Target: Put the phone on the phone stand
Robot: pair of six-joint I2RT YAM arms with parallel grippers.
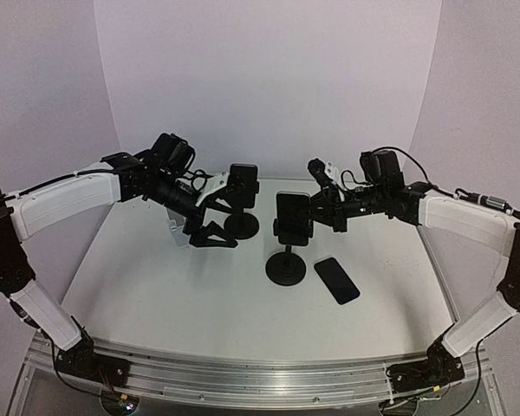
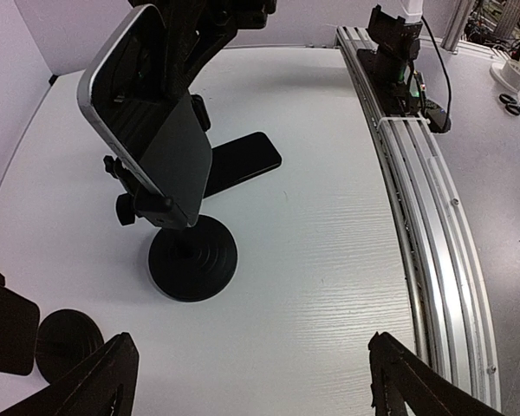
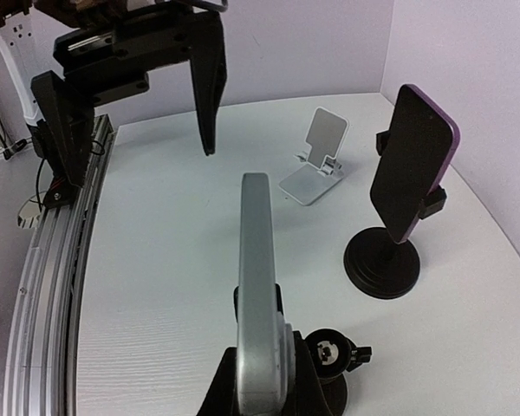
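Note:
A silver-edged phone (image 1: 293,217) stands upright on the middle black stand (image 1: 286,269). My right gripper (image 1: 318,217) is shut on it from the right. In the right wrist view the phone (image 3: 255,286) is edge-on between my fingers (image 3: 221,394), with the stand's knob (image 3: 331,354) beside it. In the left wrist view the same phone (image 2: 147,121) sits on its stand (image 2: 192,257). My left gripper (image 1: 210,227) is open and empty, hovering left of the stands; its fingertips (image 2: 87,377) frame bare table. A second black phone (image 1: 336,280) lies flat.
A purple phone (image 1: 243,185) sits on another black stand (image 1: 241,227) at the back; both also show in the right wrist view (image 3: 412,165). A white folding stand (image 3: 316,160) sits at the back left, partly hidden behind my left gripper. An aluminium rail (image 1: 260,373) edges the near side.

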